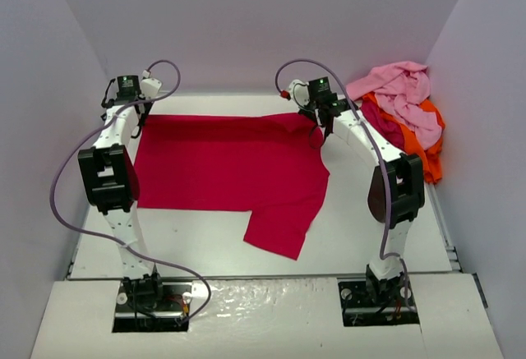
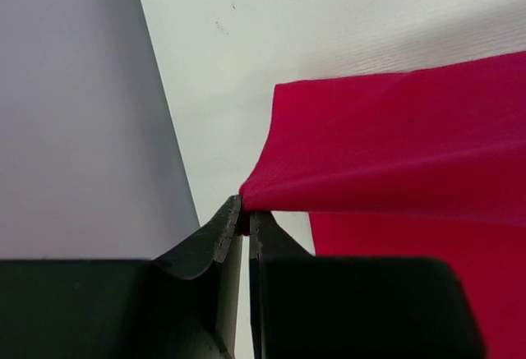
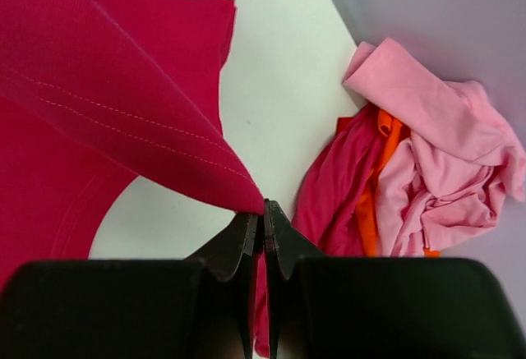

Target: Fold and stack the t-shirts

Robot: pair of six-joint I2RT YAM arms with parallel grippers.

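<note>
A crimson-red t-shirt (image 1: 222, 162) lies spread across the white table, one sleeve reaching toward the front. My left gripper (image 1: 141, 114) is shut on its far-left corner; the left wrist view has the cloth (image 2: 394, 137) pinched at my gripper (image 2: 246, 215) and lifted off the table. My right gripper (image 1: 316, 131) is shut on the far-right corner, where the hemmed edge (image 3: 131, 121) rises to my gripper (image 3: 264, 209). A heap of t-shirts sits at the back right: light pink (image 1: 403, 96), orange (image 1: 419, 152), dark magenta (image 1: 380, 119).
Grey walls close in the table (image 1: 353, 227) on the left, back and right. In the right wrist view the heap (image 3: 427, 170) lies just right of my gripper. Both arm bases stand at the near edge.
</note>
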